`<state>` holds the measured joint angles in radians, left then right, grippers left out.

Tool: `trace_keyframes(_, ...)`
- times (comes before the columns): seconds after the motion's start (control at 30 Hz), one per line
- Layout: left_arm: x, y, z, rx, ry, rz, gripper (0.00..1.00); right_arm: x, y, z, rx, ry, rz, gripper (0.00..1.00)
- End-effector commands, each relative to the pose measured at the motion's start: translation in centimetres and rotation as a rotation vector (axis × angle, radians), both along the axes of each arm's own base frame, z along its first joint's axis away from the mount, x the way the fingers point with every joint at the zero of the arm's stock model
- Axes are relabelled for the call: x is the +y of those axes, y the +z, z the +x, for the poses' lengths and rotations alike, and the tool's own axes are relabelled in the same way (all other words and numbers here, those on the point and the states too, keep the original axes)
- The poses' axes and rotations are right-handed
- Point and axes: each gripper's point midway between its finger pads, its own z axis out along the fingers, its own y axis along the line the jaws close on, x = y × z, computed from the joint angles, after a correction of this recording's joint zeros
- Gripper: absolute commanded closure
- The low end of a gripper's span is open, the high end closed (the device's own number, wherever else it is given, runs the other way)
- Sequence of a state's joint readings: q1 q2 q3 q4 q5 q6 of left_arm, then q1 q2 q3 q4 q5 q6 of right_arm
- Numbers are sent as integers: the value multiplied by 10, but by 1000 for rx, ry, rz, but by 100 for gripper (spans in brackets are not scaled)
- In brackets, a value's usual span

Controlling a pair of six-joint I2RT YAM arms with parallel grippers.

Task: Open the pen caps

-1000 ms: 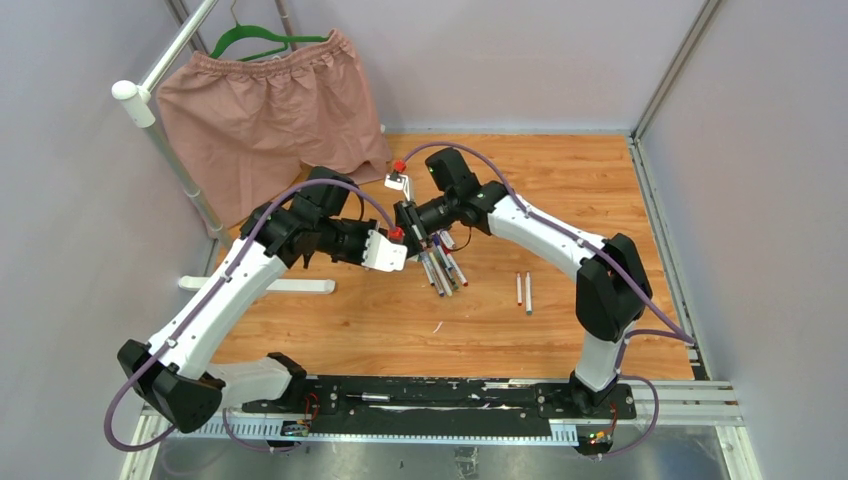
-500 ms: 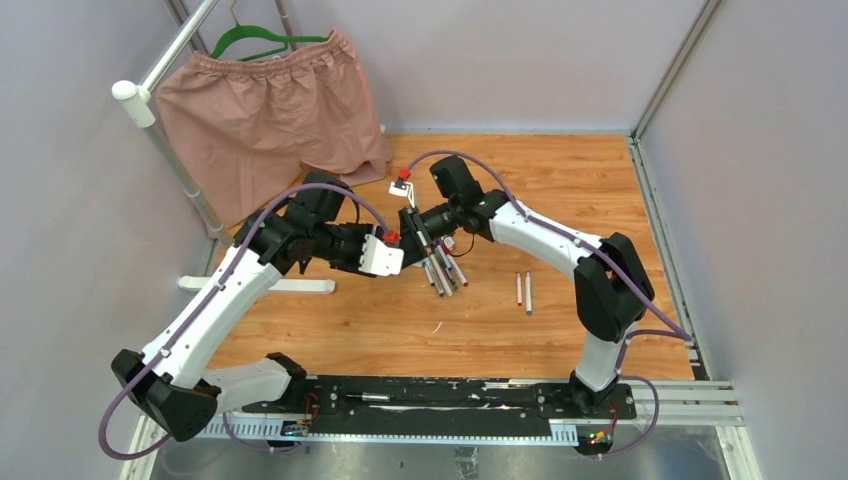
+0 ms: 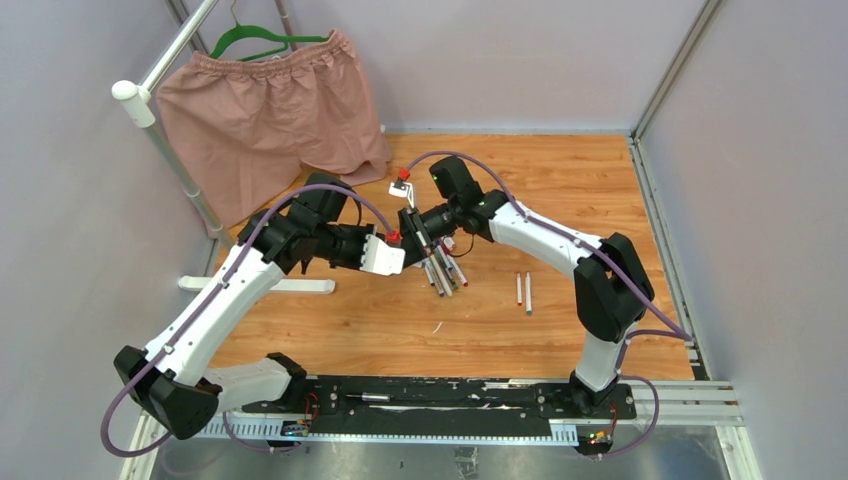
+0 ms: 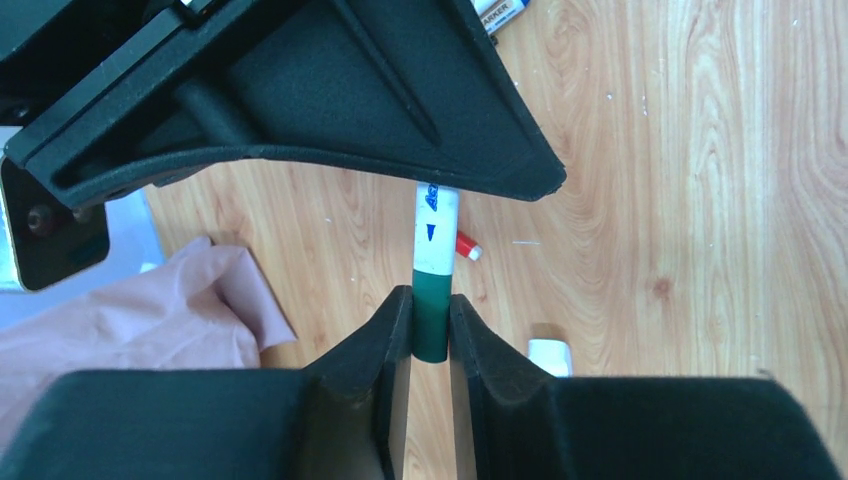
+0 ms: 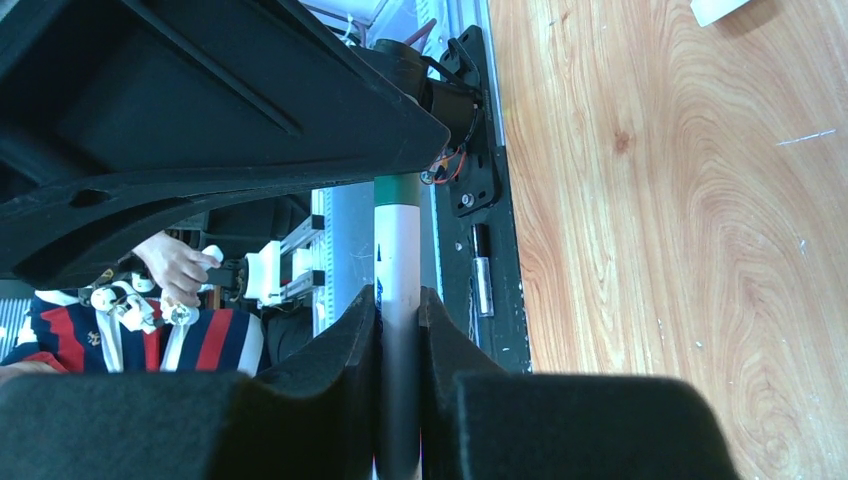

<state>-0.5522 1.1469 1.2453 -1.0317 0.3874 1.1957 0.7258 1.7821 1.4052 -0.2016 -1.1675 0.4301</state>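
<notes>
The pen [image 4: 436, 235] hung in the air between the two arms, above the worktop [image 3: 600, 180], and was held at both ends. The left jaws stood almost shut, with only a narrow gap, and pinched its green cap [image 4: 431, 325] from both sides. The cap was seated on the white barrel. The right jaws were just as nearly closed and clamped the barrel lower down, as the right wrist view showed, with the cap's end just visible beyond the left arm's black housing.

A pen like this was probably light and stiff, with smooth plastic skin, so it would likely slip sooner than bend. The cap looked like a push fit, calling for a straight pull along the pen's length rather than a twist or a sideways pry. The sensible hold was the one in place: flat on the cap's sides, and on the barrel close to the joint. The cap was short, so there was little surface for the pads to bite on, and it might slide out if the pull came at an angle.

A heap of pens [image 3: 443, 270] lay on the worktop just below the jaws. Two pens [image 3: 523, 292] lay apart to the right, and a loose red cap [image 4: 466, 246] lay on the wood.
</notes>
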Motion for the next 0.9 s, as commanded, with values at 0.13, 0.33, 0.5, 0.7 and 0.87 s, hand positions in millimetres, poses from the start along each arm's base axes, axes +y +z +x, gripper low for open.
trace_keyframes(0.13,-7,1,-4,37,-10,-25,83,3,25,6,-26,-14,51,100)
trace_keyframes(0.33,-1,-8,-4,33,-6,10,100,3,26,7,-30,-19,54,100)
trace_keyframes(0.5,18,-18,15,-34,27,139,100,-5,20,2,-20,-27,36,100)
trace_keyframes(0.7,44,-26,44,-84,112,245,100,-30,7,-10,-21,-72,-4,100)
trace_keyframes(0.87,57,-19,64,-135,168,232,100,-47,-3,-20,-13,-93,-36,100)
